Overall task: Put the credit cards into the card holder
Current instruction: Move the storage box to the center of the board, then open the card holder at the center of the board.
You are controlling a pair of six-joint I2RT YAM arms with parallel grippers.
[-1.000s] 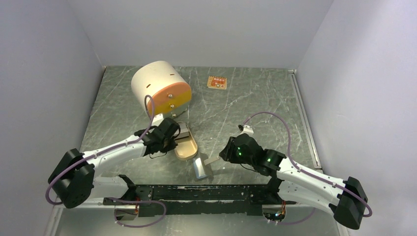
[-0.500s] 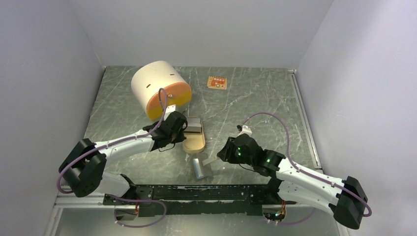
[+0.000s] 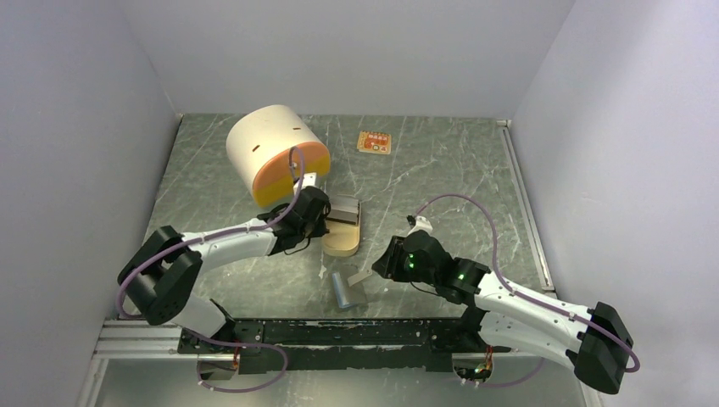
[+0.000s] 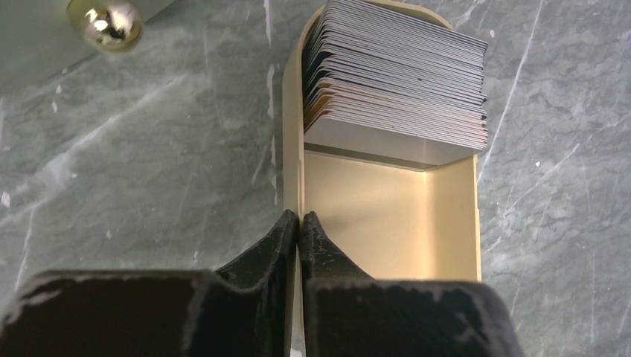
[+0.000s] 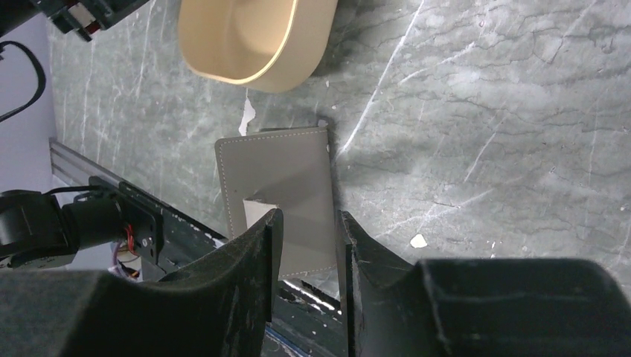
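The card holder (image 3: 346, 290) is a flat grey rectangle lying near the table's front edge. In the right wrist view it (image 5: 286, 167) shows a stitched border and a paler patch. My right gripper (image 3: 379, 270) (image 5: 309, 216) is open just above its near end and holds nothing. A gold-orange card (image 3: 374, 142) lies far back on the table. I cannot pick out a blue-grey card. My left gripper (image 3: 329, 219) (image 4: 300, 217) is shut on the left wall of a tan oval tin (image 3: 342, 240) (image 4: 387, 216).
A stack of several grey-white cards (image 4: 398, 82) fills the tin's far end. A white cylinder with an orange face (image 3: 275, 153) stands behind the left gripper, its brass knob (image 4: 104, 22) close by. A black rail (image 3: 356, 331) runs along the front edge.
My left gripper has dragged the tan tin back and to the right, turning it, away from the card holder. The right gripper has hardly moved.
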